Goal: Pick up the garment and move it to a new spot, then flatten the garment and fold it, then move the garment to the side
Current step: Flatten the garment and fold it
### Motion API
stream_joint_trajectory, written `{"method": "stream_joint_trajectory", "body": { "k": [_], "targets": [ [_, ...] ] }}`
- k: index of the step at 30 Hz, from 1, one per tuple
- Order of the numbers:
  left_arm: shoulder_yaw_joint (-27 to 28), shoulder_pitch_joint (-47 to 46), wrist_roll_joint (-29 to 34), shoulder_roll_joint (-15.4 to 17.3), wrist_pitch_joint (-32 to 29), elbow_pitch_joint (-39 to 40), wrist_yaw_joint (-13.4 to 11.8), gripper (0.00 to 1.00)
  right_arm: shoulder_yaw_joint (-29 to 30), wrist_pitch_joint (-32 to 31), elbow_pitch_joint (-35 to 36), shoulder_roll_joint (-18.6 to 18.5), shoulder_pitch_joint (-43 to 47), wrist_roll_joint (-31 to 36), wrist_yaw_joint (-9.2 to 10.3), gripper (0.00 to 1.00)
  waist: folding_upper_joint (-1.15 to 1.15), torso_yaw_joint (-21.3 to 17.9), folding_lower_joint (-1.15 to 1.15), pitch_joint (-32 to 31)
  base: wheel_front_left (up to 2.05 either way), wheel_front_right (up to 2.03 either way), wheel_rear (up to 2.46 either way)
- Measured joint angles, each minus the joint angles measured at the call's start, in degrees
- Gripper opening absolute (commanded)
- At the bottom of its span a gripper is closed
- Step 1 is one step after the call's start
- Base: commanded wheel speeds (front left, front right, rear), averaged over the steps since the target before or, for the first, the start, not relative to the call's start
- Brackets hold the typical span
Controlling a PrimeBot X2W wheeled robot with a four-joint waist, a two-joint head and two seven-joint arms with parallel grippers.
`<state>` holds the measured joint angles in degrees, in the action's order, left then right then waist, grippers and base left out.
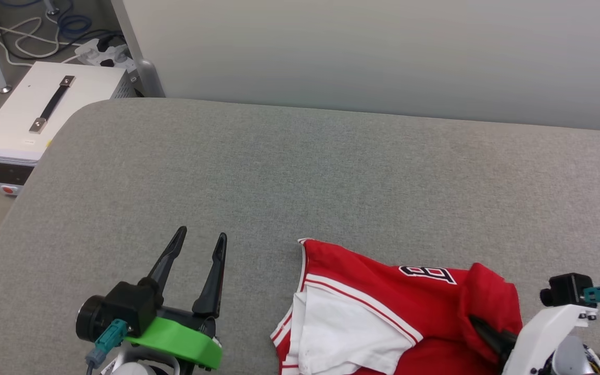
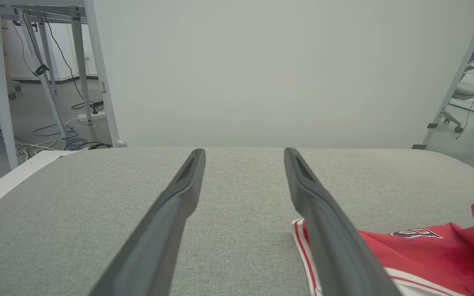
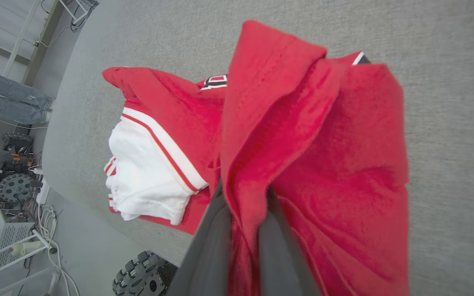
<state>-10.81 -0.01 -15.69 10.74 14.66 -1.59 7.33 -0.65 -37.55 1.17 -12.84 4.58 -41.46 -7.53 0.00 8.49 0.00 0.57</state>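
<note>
Red jersey cloth sits pinched in the closed fingers of my right gripper (image 3: 244, 199), presumably so I can fold the garment's right part over to the left. My left gripper (image 1: 202, 233) hovers just beside it, wide open and empty.

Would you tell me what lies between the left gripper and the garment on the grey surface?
Nothing but bare grey surface separates the left gripper from the garment, as the head view shows.

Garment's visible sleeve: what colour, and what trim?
White sleeve with red-and-white striped trim on the red garment; clearest in the right wrist view.
</note>
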Motion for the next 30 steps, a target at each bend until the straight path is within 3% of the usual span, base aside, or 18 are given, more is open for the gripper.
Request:
{"method": "stream_joint_trajectory", "body": {
  "k": [4, 9, 18, 30],
  "targets": [
    [0.14, 0.00, -0.01, -0.13, 0.01, 0.00, 0.00, 1.00, -1.52, -0.01, 1.00, 5.27, -0.41, 0.65, 0.00, 0.00, 0.00, 0.63, 0.00, 0.05, 0.00, 0.00, 0.00],
    [0.34, 0.00, -0.01, -0.19, 0.01, 0.00, -0.01, 1.00, -4.80, 0.90, 1.31, 9.25, -1.92, -0.04, 0.00, 0.00, 0.00, 1.33, 0.00, 0.06, 0.00, 0.00, 0.00],
    [0.24, -0.01, -0.60, -0.18, 0.00, -0.33, -0.01, 1.00, -11.84, 9.49, -5.12, 9.84, -4.91, -5.84, 0.00, 0.00, 0.00, 2.53, 0.00, 0.23, 0.00, 0.00, 0.00],
    [-0.04, -0.03, -0.63, -0.21, 0.01, -0.81, 0.00, 1.00, -18.49, 18.30, -18.33, 9.99, -12.09, -7.26, 0.00, 0.00, 0.00, 3.84, 0.00, 0.95, 0.00, 0.00, 0.00]
  ]
}}
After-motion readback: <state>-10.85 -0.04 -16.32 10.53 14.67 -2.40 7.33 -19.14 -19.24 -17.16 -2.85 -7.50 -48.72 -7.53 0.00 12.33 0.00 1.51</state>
